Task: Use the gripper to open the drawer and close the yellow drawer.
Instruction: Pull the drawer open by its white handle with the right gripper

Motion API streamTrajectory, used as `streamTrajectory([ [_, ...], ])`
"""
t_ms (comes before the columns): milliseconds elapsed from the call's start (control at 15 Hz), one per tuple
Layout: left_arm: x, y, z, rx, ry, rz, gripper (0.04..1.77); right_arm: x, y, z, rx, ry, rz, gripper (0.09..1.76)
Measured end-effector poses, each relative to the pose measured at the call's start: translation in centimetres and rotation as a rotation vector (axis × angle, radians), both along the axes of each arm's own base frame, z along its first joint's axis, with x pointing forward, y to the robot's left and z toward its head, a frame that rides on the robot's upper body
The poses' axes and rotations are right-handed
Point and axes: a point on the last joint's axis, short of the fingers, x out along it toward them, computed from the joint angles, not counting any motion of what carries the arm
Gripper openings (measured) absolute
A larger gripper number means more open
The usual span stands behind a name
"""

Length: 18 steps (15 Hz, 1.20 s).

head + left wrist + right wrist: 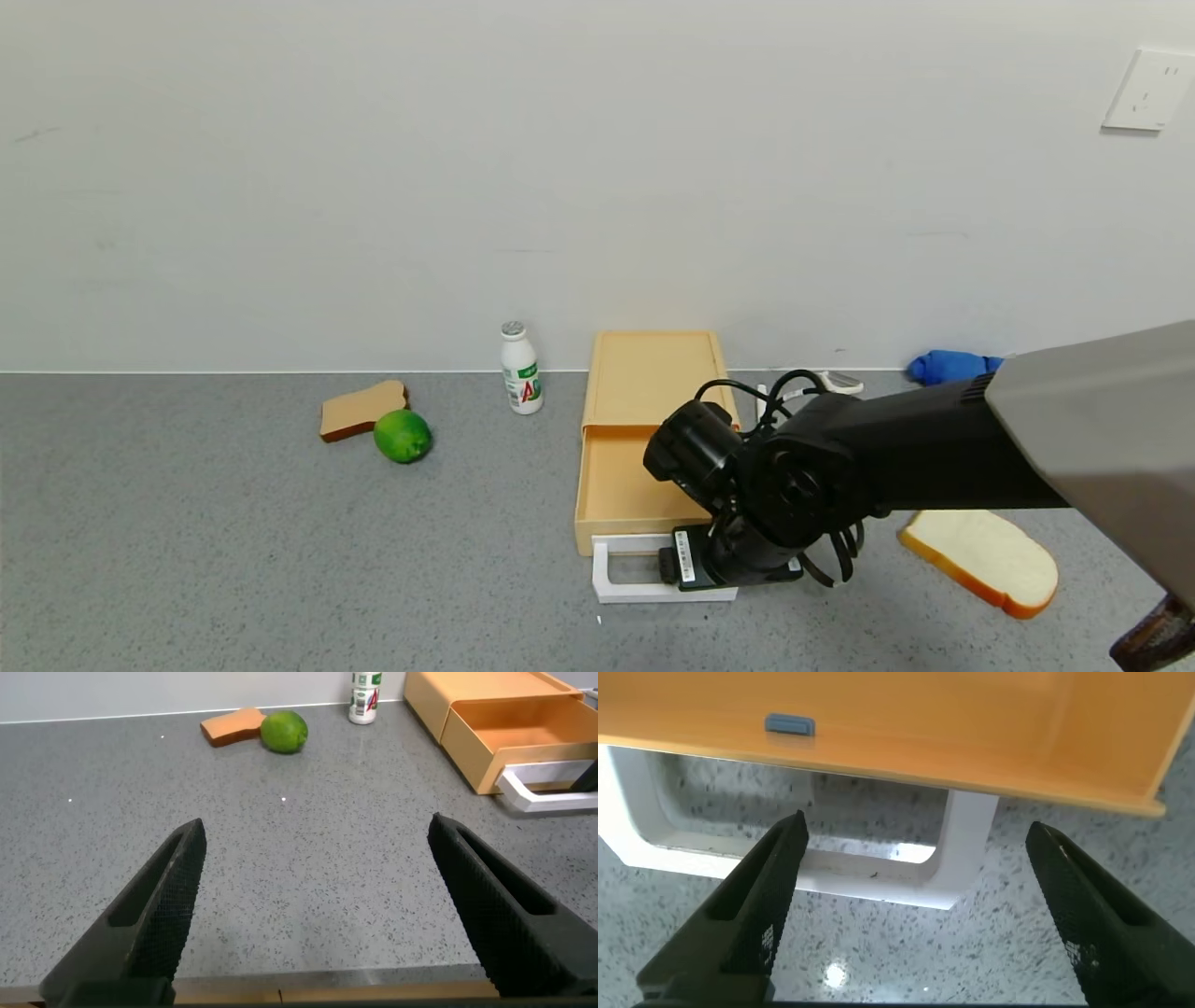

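Drawer (624, 481) pulled partway out of case (652, 378); right gripper (915, 905) over white handle (878, 863), jaws spread; left gripper (322, 905) well above bench (308, 840), jaws spread.

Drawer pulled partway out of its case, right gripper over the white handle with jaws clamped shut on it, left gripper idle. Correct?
Not quite. The right gripper is open, jaws spread over the white handle, not clamped; the right wrist view shows it. The drawer is partway out, and the left gripper idles.
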Motion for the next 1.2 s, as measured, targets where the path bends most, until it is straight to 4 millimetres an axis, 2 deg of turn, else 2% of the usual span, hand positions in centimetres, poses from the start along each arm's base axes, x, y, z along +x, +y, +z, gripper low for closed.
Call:
streamTrajectory([
  [400, 0.0, 0.0, 0.0, 0.000, 0.000, 0.000, 1.72, -1.1, -0.1, 0.7, 0.015, -0.009, 0.014, 1.71],
  [600, 0.0, 0.0, 0.0, 0.000, 0.000, 0.000, 1.72, -1.4, -0.3, 1.7, 0.036, -0.026, 0.016, 1.71],
  [733, 0.0, 0.0, 0.0, 0.000, 0.000, 0.000, 1.72, -1.8, -0.8, 3.3, 0.057, -0.055, 0.023, 1.71],
  [933, 0.0, 0.0, 0.0, 0.000, 0.000, 0.000, 1.72, -2.9, -2.0, 6.7, 0.104, -0.127, 0.079, 1.71],
  [1200, 0.0, 0.0, 0.0, 0.000, 0.000, 0.000, 1.72, -3.6, -5.3, 11.5, 0.238, -0.286, 0.189, 1.71],
])
